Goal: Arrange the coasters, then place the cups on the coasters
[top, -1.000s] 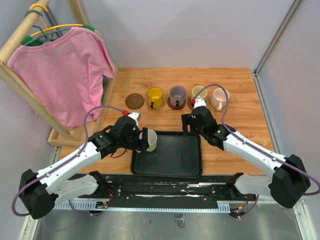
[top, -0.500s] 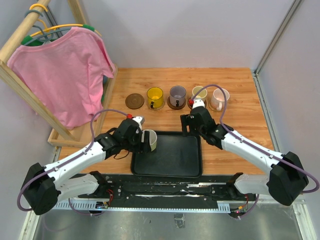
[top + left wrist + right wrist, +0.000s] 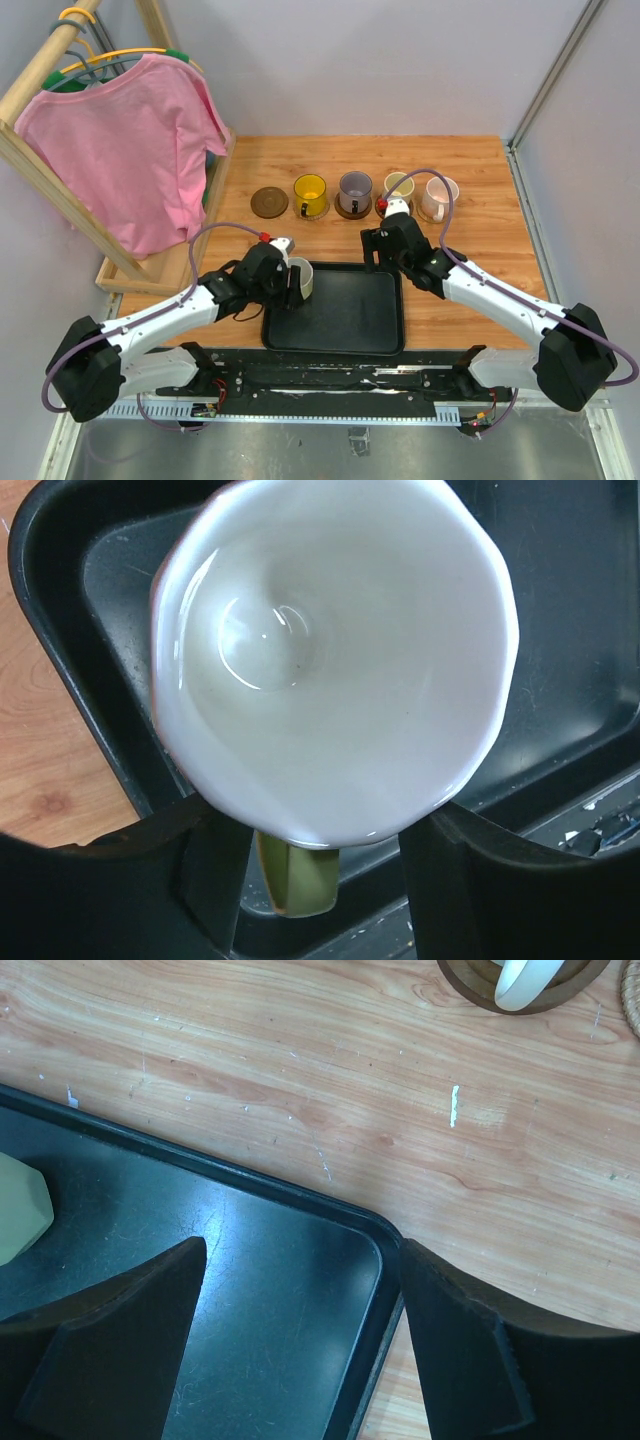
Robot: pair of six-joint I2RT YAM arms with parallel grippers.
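Observation:
The white cup [image 3: 301,281] [image 3: 330,650] with a yellowish handle [image 3: 300,875] sits in the far left corner of the black tray [image 3: 350,310] [image 3: 560,630]. My left gripper [image 3: 290,283] [image 3: 325,880] straddles its handle, one finger on each side. The fingertips are hidden under the cup's rim, so contact does not show. My right gripper [image 3: 373,250] [image 3: 300,1260] hangs open over the tray's far right corner, holding nothing. Behind the tray, a bare dark brown coaster [image 3: 269,201] lies left of a row of cups on coasters: yellow [image 3: 310,192], grey-purple [image 3: 354,188], cream [image 3: 397,184] and pink [image 3: 438,197].
A pink shirt [image 3: 130,150] hangs on a wooden rack [image 3: 150,268] along the table's left side. Grey walls close in the back and right. A metal rail [image 3: 350,385] with both arm bases runs along the near edge. The wooden tabletop [image 3: 300,1080] shows between tray and cups.
My left arm has slid right and its fingers have narrowed around the white cup's handle, which stays in place. The right arm has barely shifted.

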